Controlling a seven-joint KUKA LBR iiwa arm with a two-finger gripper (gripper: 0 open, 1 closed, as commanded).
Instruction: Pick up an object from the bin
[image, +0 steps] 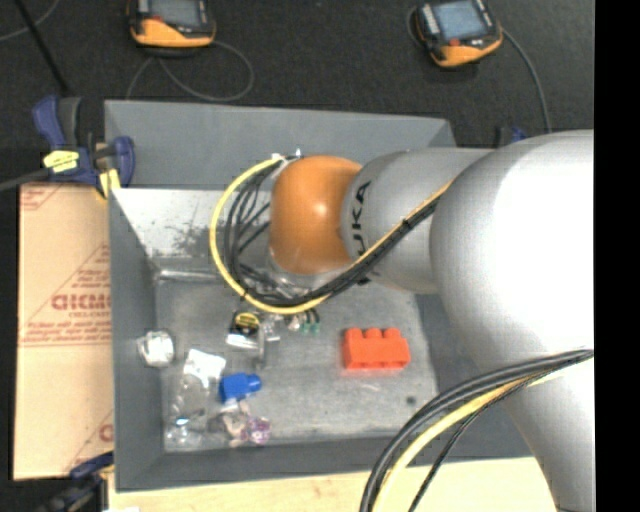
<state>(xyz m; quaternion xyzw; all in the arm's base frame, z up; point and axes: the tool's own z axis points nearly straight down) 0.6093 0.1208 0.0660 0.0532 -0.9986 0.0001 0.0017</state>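
Note:
My gripper (262, 331) reaches down under the arm's orange cover, over the middle of the bin floor; most of it is hidden. Just below and left of it lie a small white piece (205, 362) and a blue rounded piece (239, 386). An orange-red toy brick (377, 349) with studs along its top lies flat to the gripper's right, apart from it. I see nothing held.
A crumpled white lump (156, 347) lies near the left wall. Clear plastic bits (188, 405) and small purplish pieces (250, 430) sit heaped in the front-left corner. The arm and its looped cables cover the bin's back and right.

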